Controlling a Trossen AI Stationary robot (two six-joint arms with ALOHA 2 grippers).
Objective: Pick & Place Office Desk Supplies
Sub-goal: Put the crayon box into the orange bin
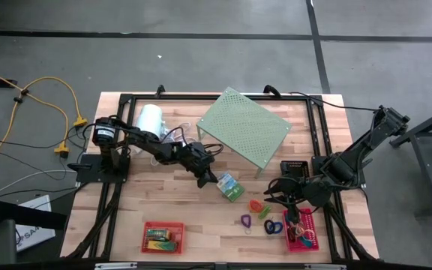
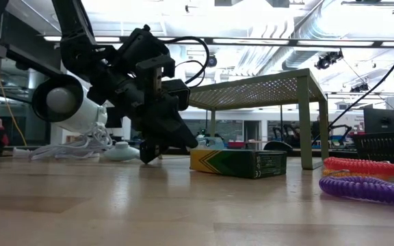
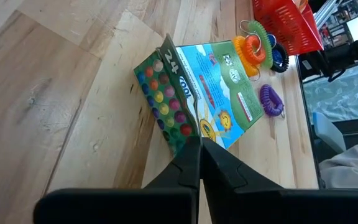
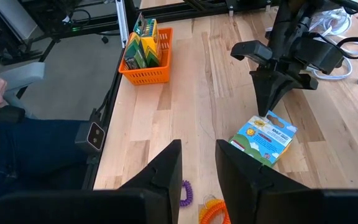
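Big open workshop behind the rig, concrete floor, and me working over a pale wooden table with a black frame round it. My left gripper was down near the middle of the table, fingers pinched completely shut with nothing between them, tips right at the edge of the green crayon box. In my wrist view the closed fingers sat just against the near end of that box; I'd say they'd missed it, or were set to nudge rather than grab. The box lay flat on the wood, just in front of the pale green perforated shelf.

My right gripper waited over on its own side, jaws apart and empty, close to the coiled loops and the pink basket, probably parked there because that's its sorting corner.

The red basket at the front already had a crayon box in it, so I'd guess this one was headed there too. The white cylinder sat behind my left arm.
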